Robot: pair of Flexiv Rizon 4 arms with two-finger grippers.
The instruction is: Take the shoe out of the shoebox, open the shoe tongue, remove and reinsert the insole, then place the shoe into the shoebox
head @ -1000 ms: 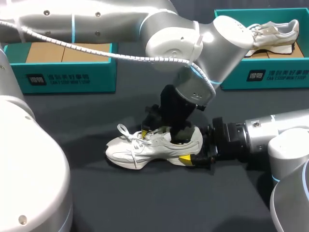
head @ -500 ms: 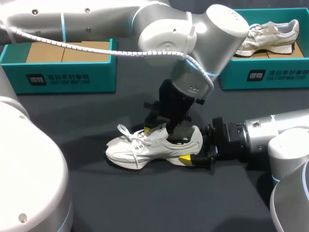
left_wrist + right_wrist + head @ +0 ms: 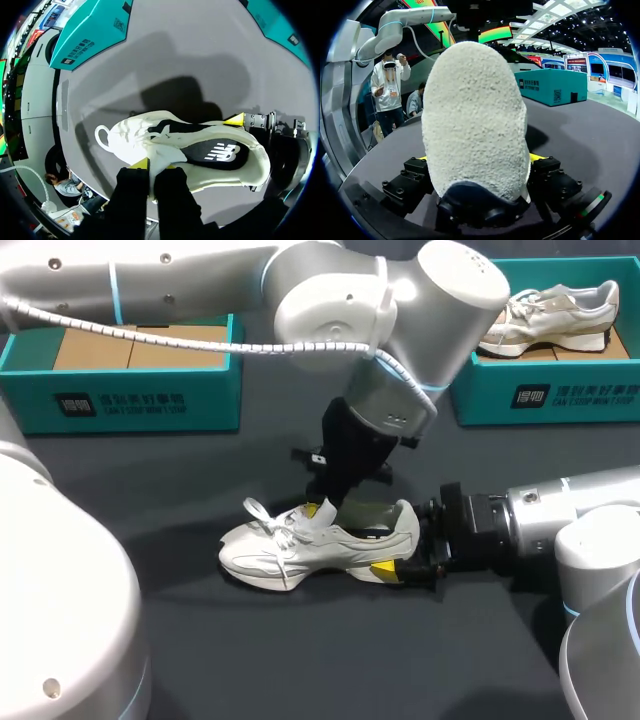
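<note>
A white shoe (image 3: 300, 545) stands upright on the dark table, toe to the left, with a dark insole (image 3: 215, 150) showing inside it. My left gripper (image 3: 322, 508) comes down from above, and in the left wrist view it (image 3: 156, 165) is shut on the white tongue (image 3: 159, 150), pinched between the yellow tips. My right gripper (image 3: 395, 550) lies level at the heel, one finger on each side of it. In the right wrist view the heel (image 3: 475, 115) fills the space between the fingers of the right gripper (image 3: 480, 158), which is shut on the shoe.
A teal shoebox (image 3: 545, 395) at the back right holds a second white shoe (image 3: 550, 315). Another teal box (image 3: 130, 400) with a cardboard inside stands at the back left. Bare dark table lies in front of the shoe.
My left gripper rose out of the shoe's opening, shifted left toward the laces and shut on the tongue. The right gripper and the shoe stayed put.
</note>
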